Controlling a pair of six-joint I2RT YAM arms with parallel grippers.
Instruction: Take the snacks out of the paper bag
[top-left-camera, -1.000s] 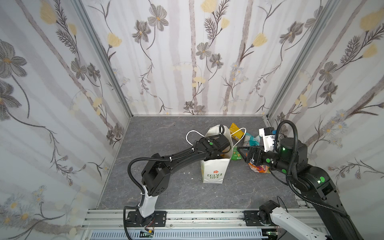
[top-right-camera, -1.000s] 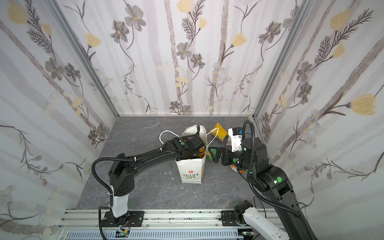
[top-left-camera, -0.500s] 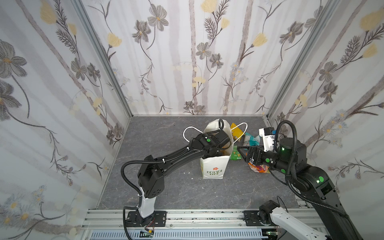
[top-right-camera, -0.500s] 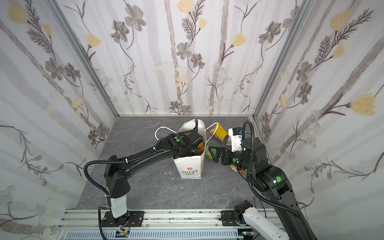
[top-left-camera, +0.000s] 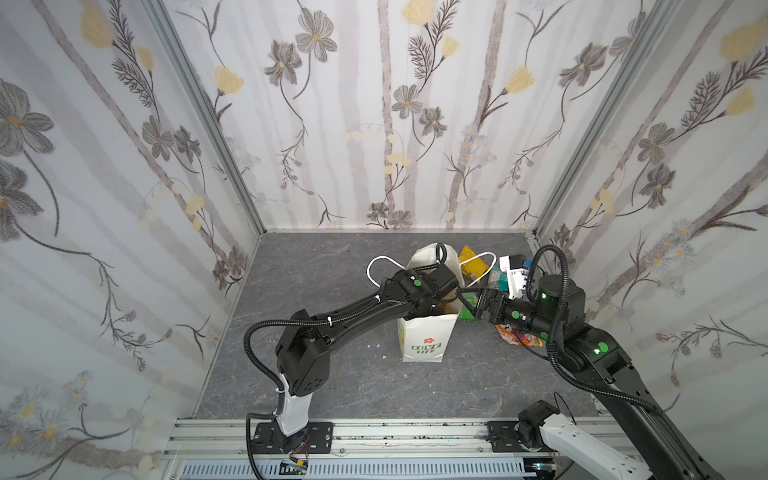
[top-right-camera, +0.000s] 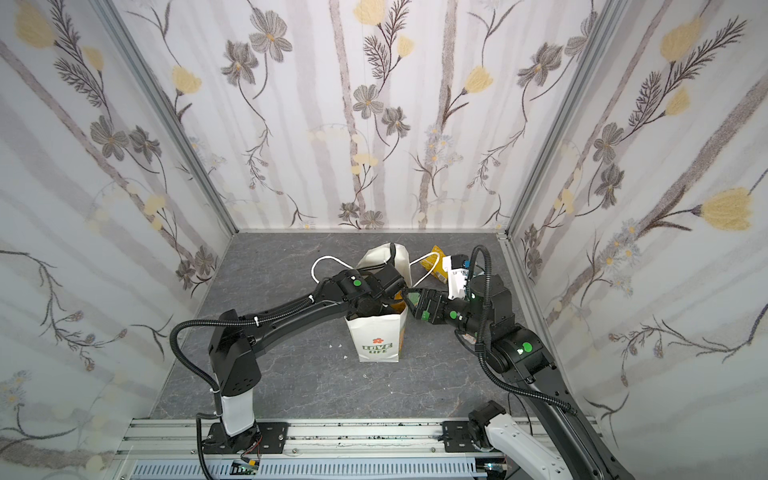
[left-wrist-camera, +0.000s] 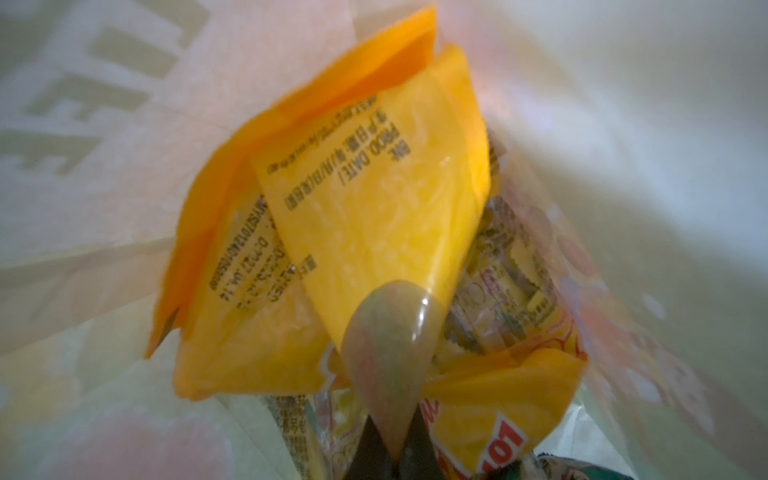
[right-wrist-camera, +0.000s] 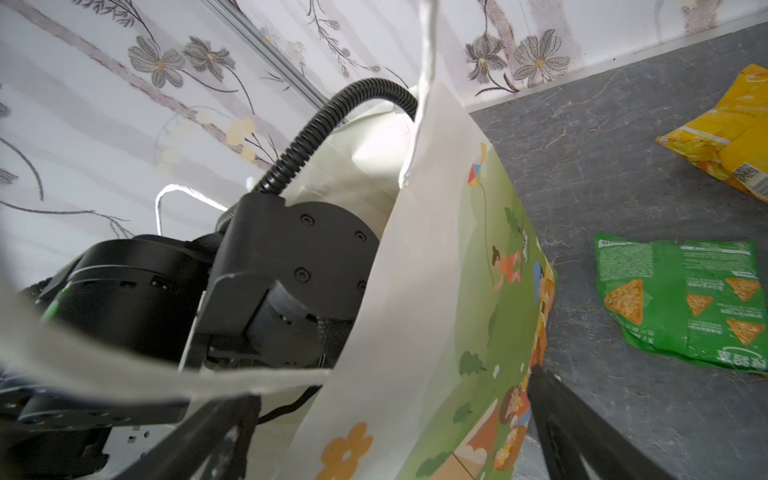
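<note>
The white paper bag (top-left-camera: 424, 340) (top-right-camera: 376, 336) stands upright mid-floor. My left gripper (left-wrist-camera: 388, 324) is down inside it, hidden in both top views, and shut. Its taped fingertips (left-wrist-camera: 390, 332) lie against the lower corner of a large orange-yellow pouch (left-wrist-camera: 374, 208), with no packet visible between them. A yellow packet with red print (left-wrist-camera: 498, 407) and a clear printed one (left-wrist-camera: 507, 282) lie beside it. My right gripper (top-left-camera: 469, 303) (right-wrist-camera: 386, 424) is open, its jaws straddling the bag's printed side wall (right-wrist-camera: 457, 291) near the rim.
Snacks lie on the floor right of the bag: a yellow packet (top-left-camera: 471, 262) (right-wrist-camera: 723, 137), a green one (right-wrist-camera: 681, 299), a teal one (top-left-camera: 494, 278) and a red-and-orange one (top-left-camera: 517, 334). A white part is mounted on my right arm. The bag's cord handles (top-left-camera: 380, 266) hang outward.
My left arm has risen slightly in the bag, and the bag has straightened and shifted slightly left. My right gripper has edged closer to the bag's side, still open.
</note>
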